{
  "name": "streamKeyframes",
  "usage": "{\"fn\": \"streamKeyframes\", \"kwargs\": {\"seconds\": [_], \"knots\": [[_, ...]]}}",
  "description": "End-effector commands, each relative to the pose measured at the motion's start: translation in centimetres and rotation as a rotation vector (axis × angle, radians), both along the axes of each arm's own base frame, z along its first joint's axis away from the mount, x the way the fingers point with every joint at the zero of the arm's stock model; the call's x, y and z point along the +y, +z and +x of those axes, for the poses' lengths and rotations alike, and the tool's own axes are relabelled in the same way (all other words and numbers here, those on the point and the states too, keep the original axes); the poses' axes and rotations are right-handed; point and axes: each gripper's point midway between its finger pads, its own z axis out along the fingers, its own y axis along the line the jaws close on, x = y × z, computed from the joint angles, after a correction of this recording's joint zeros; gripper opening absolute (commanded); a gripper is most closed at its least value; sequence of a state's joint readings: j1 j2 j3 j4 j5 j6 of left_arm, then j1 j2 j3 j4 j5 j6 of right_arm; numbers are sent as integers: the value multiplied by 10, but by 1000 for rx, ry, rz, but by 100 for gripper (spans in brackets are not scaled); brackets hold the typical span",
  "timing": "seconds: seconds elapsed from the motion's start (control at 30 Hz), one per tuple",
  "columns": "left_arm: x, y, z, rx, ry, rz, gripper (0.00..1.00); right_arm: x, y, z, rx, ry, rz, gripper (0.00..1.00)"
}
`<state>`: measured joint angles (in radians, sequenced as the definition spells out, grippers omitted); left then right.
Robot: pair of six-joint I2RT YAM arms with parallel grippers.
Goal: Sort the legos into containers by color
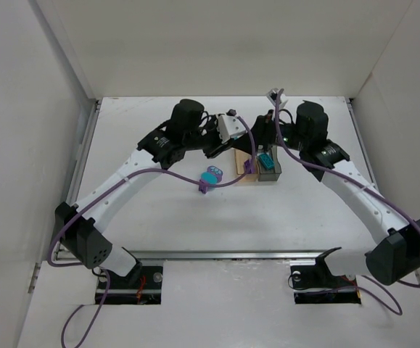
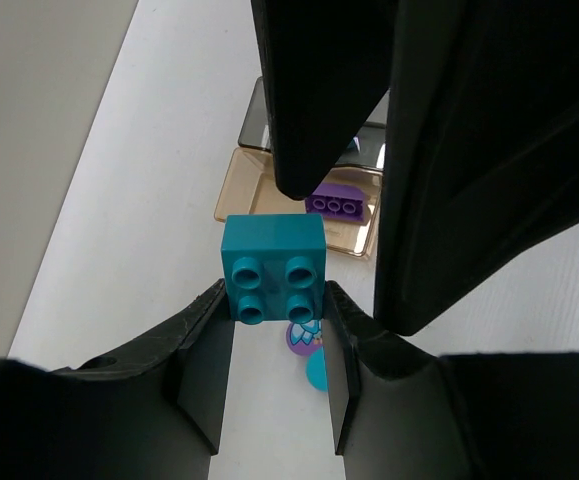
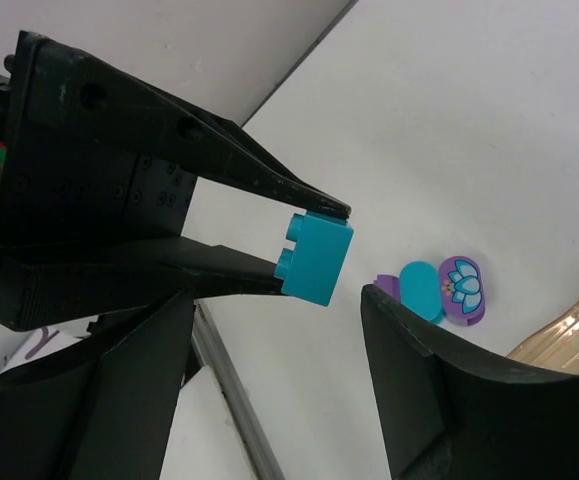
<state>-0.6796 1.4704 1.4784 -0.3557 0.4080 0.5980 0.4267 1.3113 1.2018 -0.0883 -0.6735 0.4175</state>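
Observation:
My left gripper (image 2: 274,300) is shut on a teal 2x2 brick (image 2: 273,268) and holds it above the table. In the right wrist view the brick (image 3: 316,257) sits just beyond my right gripper (image 3: 279,385), which is open and empty. The right gripper's fingers (image 2: 319,100) hang close behind the brick. The amber bin (image 2: 259,195) holds a purple brick (image 2: 337,205). The grey bin (image 1: 270,175) beside it holds a teal brick (image 1: 265,159). A purple lotus piece (image 3: 462,291) and a teal oval piece (image 3: 421,291) lie on the table.
Both arms meet over the middle back of the table, left gripper (image 1: 220,147), right gripper (image 1: 262,138). The two bins stand side by side, amber (image 1: 240,175) on the left. The loose pieces (image 1: 211,175) lie just left of them. White walls enclose the table.

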Motion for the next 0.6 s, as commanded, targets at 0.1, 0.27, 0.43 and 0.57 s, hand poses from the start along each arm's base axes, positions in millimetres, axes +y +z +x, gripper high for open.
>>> {"fn": "streamKeyframes", "kwargs": {"seconds": [0.1, 0.27, 0.43, 0.57], "knots": [[-6, 23, -10, -46, -46, -47, 0, 7, 33, 6, -81, 8, 58, 72], [-8, 23, -14, -32, -63, -59, 0, 8, 32, 11, -81, -4, 66, 67], [-11, 25, -16, -17, -64, -77, 0, 13, 19, 18, -52, 5, 54, 55], [-9, 31, -14, -22, -40, -92, 0, 17, 11, 19, -31, 29, 48, 33]]}}
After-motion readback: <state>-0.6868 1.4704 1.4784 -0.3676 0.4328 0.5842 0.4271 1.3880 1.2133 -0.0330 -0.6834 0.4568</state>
